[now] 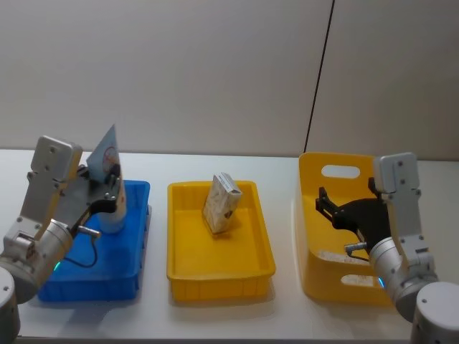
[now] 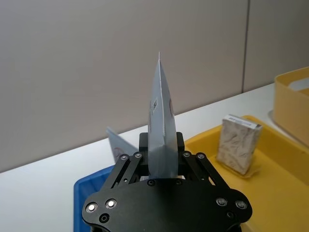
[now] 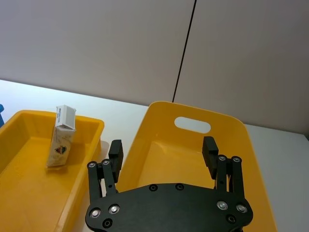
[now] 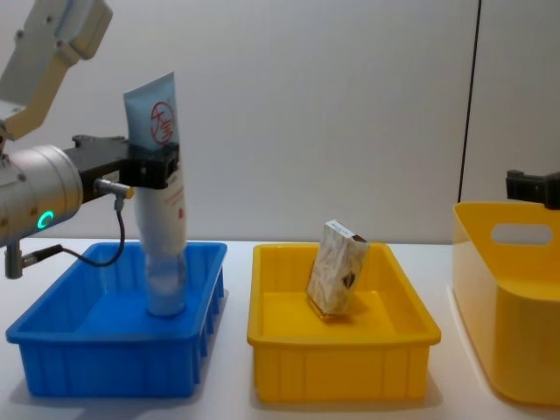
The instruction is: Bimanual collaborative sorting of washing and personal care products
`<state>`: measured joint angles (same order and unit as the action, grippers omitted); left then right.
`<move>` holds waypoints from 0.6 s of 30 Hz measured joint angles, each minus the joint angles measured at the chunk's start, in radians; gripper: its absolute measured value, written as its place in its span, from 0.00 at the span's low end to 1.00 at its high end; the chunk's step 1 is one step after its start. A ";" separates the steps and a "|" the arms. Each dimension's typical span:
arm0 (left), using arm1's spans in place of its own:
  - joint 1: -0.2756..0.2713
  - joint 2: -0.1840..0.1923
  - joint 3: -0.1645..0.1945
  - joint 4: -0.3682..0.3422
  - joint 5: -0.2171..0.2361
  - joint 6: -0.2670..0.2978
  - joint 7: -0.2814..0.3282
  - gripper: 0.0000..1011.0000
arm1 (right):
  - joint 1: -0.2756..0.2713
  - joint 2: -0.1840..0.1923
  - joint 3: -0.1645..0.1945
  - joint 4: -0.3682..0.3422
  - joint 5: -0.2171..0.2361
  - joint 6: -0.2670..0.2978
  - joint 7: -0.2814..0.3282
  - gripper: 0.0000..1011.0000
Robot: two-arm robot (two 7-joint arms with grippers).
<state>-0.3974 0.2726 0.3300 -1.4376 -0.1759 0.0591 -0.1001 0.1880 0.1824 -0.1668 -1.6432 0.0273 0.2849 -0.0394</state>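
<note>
The pale blue tube stands upright over the blue tray. Its flat crimped end with the red logo points up and its cap hangs low inside the tray; whether the cap touches the floor cannot be told. The left gripper is clamped across the tube's upper body, just under the logo.

A tube like this is probably light, soft and a little slick. A hard squeeze would dent it, and a hold near the stiffer crimp or the cap shoulder should bite better than one on the middle.

In the shallow yellow tray beside it, a small patterned box stands tilted on one end. It is thin cardboard, light and easy to crush, so it is best taken across its broad faces with gentle pressure.

Further out, the right gripper hovers with its fingers spread wide and empty over the tall yellow bin.
</note>
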 joint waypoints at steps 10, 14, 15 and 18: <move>-0.016 0.012 0.006 -0.015 -0.052 -0.039 -0.128 0.25 | 0.000 0.000 0.000 0.000 0.000 0.000 0.000 0.99; -0.029 0.014 0.014 -0.015 -0.069 -0.050 -0.178 0.25 | 0.000 0.000 0.000 0.000 0.000 0.000 0.000 0.99; -0.031 0.014 0.015 -0.015 -0.073 -0.052 -0.187 0.25 | 0.000 0.000 0.000 0.000 0.000 0.000 0.000 0.99; -0.045 0.014 0.026 -0.014 -0.085 -0.057 -0.223 0.25 | 0.000 0.000 0.000 0.000 0.000 0.000 0.000 0.99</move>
<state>-0.4426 0.2870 0.3562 -1.4520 -0.2606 0.0019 -0.3228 0.1881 0.1824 -0.1668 -1.6432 0.0273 0.2850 -0.0394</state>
